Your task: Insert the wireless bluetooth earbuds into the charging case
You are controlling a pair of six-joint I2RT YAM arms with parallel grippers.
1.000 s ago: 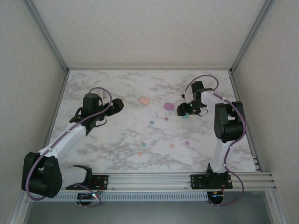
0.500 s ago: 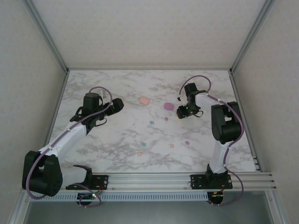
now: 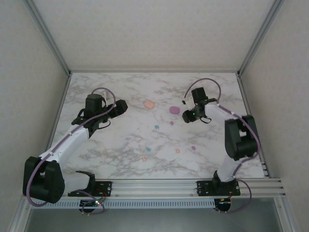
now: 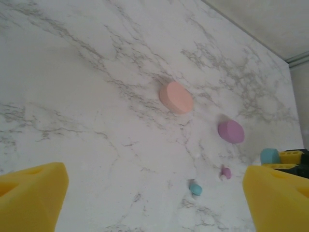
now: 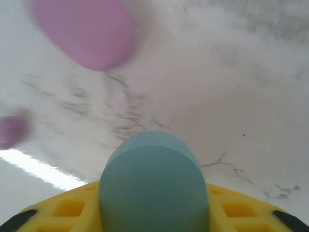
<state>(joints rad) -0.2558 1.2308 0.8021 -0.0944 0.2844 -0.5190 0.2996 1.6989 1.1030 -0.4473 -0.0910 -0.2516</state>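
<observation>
My right gripper (image 5: 154, 215) is shut on a teal oval charging case (image 5: 154, 179), which stands between its yellow fingers (image 5: 63, 212); the same case (image 4: 269, 155) shows at the right edge of the left wrist view. Small earbuds lie loose on the marble: a teal earbud (image 3: 156, 127) and a purple earbud (image 3: 171, 123) at mid-table, and nearer the front another teal earbud (image 3: 148, 149), two orange-pink earbuds (image 3: 144, 158) (image 3: 177, 151) and a purple earbud (image 3: 193, 148). My left gripper (image 3: 120, 106) hangs open over the left side, holding nothing.
An orange-pink oval case (image 3: 148, 104) and a purple oval case (image 3: 174, 110) lie closed at the back centre, the purple one just left of my right gripper (image 3: 187, 116). The metal frame posts and walls bound the marble table (image 3: 120, 140).
My right gripper has closed on the teal case, which lay on the table beside it a second ago, and has shifted slightly left and toward the front. The left arm has barely moved.
</observation>
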